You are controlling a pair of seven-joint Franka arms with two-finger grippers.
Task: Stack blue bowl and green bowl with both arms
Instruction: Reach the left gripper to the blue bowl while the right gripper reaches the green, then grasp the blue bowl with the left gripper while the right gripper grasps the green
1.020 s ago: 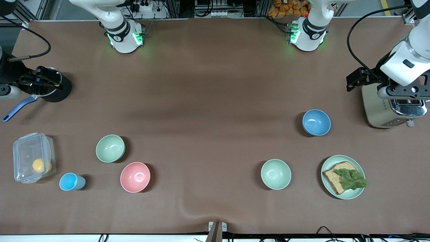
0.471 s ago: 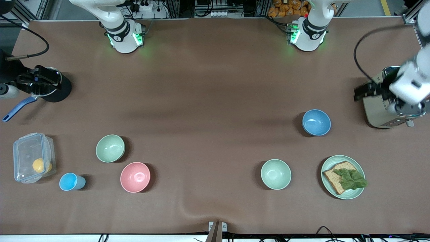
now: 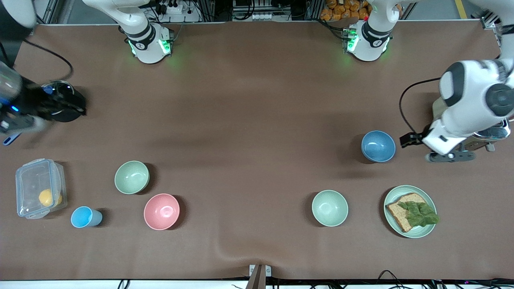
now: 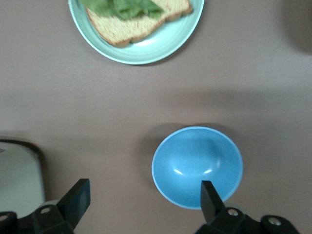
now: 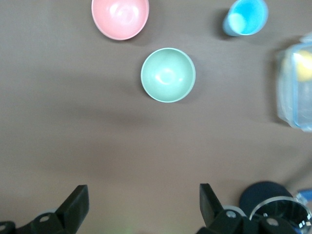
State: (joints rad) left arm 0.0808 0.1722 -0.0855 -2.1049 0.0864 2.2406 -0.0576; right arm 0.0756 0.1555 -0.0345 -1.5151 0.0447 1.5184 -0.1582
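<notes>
The blue bowl (image 3: 378, 146) stands upright toward the left arm's end of the table. In the left wrist view the blue bowl (image 4: 197, 165) lies under one fingertip. My left gripper (image 3: 449, 155) hangs open and empty in the air between the blue bowl and the toaster; in its wrist view the left gripper (image 4: 145, 195) has its jaws wide apart. The green bowl (image 3: 131, 177) stands toward the right arm's end and shows in the right wrist view (image 5: 168, 74). My right gripper (image 3: 24, 119) is open and empty over the table beside the black pot, well away from the green bowl; it also shows in its wrist view (image 5: 142, 200).
A paler mint bowl (image 3: 329, 208) and a green plate (image 3: 427, 230) with bread lie nearer the camera than the blue bowl. A pink bowl (image 3: 161, 211), a light-blue cup (image 3: 85, 217) and a clear container (image 3: 39, 193) surround the green bowl. A toaster (image 3: 492, 134) and black pot (image 3: 66, 105) stand at the ends.
My left arm has swung down from over the toaster to beside the blue bowl. My right arm has shifted over the black pot. The bowls have not moved.
</notes>
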